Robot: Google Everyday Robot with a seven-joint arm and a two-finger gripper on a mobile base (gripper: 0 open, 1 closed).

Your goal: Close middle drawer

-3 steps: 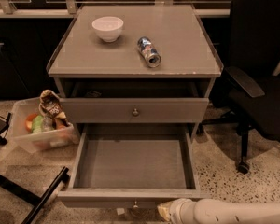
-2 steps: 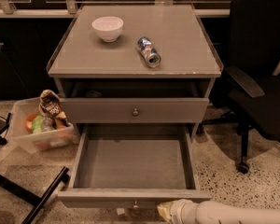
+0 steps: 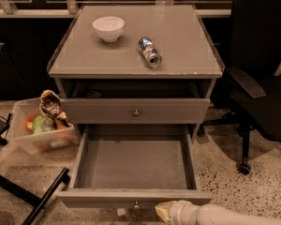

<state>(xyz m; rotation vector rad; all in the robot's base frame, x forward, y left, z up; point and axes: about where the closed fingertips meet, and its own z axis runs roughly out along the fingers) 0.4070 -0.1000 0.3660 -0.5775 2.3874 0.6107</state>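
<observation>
The middle drawer point(image 3: 131, 165) of the one cabinet point(image 3: 136, 67) stands pulled far out, its grey inside bare. The gripper point(image 3: 166, 211) sits low, just beside the drawer's front, right of its knob point(image 3: 136, 204); its grip cannot be told. Above is one other drawer point(image 3: 178, 110), slightly out. On top lie one bowl point(image 3: 108, 28) and one can point(image 3: 150, 52). One bin point(image 3: 40, 130) is at the left, one chair point(image 3: 260, 78) at the right.

place: office | signs: black wheeled desk chair point(image 3: 264, 97), grey drawer cabinet point(image 3: 187, 41), speckled hard floor point(image 3: 255, 193)
</observation>
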